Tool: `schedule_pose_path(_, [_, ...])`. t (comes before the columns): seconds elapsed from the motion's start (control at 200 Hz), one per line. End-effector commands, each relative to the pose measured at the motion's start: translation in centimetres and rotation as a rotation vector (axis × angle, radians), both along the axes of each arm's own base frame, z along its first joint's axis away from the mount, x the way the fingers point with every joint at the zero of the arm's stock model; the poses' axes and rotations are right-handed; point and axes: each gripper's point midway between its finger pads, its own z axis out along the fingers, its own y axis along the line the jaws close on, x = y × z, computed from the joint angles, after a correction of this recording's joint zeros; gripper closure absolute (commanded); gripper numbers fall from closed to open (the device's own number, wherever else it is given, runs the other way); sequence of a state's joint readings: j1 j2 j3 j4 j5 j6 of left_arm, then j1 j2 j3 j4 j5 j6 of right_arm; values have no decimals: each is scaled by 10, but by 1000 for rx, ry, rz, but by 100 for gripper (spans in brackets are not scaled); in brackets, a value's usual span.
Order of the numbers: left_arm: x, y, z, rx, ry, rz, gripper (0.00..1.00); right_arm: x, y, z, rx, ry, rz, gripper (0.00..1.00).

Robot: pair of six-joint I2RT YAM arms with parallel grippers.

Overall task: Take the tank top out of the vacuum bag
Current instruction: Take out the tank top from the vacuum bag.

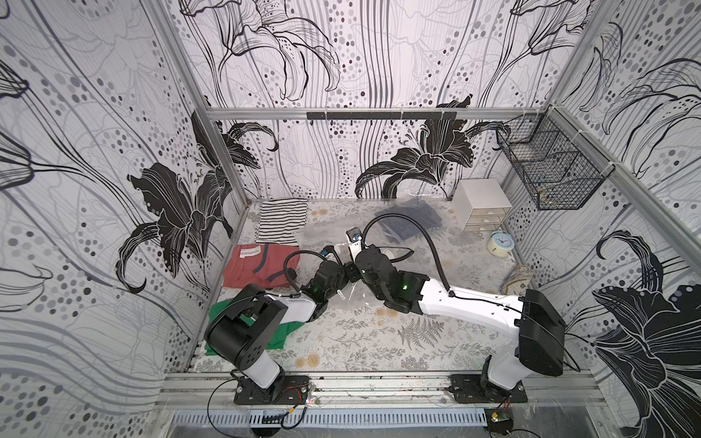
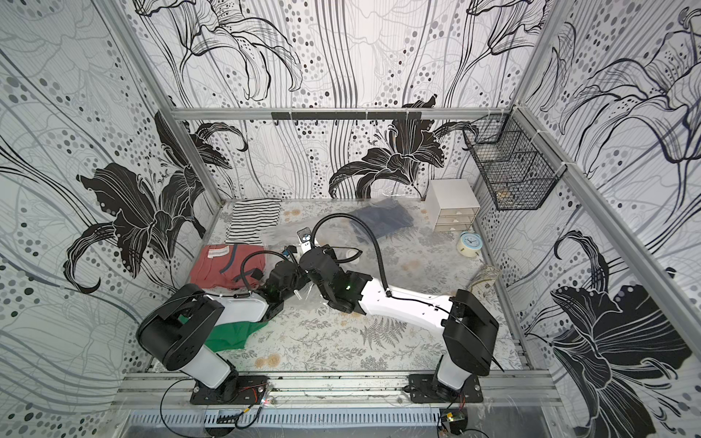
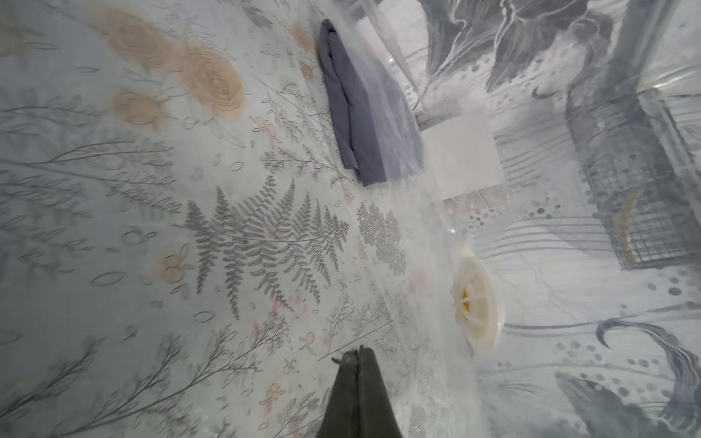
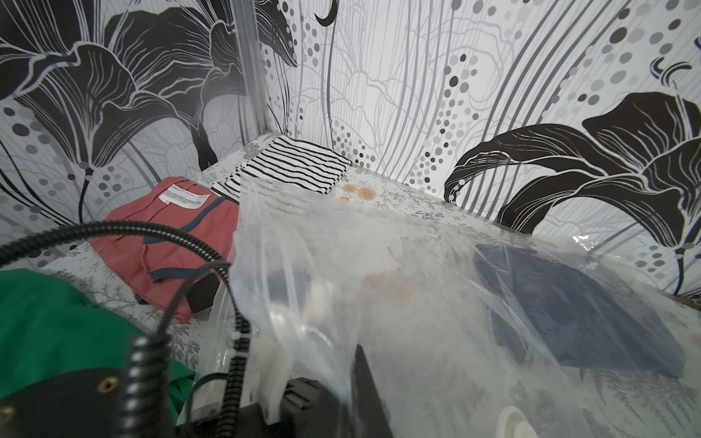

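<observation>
You are pressing left gripper (image 3: 356, 350) jaws together, right gripper (image 4: 366, 375) pinching the vacuum bag (image 4: 341, 265); red garment (image 1: 250, 265) is crowding left; both top views are hiding the tips

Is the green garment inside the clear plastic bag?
No, the green garment lies bare on the table, outside the bag, which holds a dark blue one.

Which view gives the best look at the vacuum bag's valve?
The left wrist view: the valve shows whole, spokes and yellow centre clear. The right wrist view catches only what seems its rim at the frame edge. In both top views it is a small white spot.
</observation>
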State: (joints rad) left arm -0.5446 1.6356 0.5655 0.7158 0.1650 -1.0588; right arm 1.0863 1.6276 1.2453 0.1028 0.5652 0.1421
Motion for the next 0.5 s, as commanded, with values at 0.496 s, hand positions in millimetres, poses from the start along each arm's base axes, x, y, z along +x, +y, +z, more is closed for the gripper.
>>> schedule_pose_path(0.496, [71,-46,-40,-2,0,3,100,-14,16,32,152,-34,56,100])
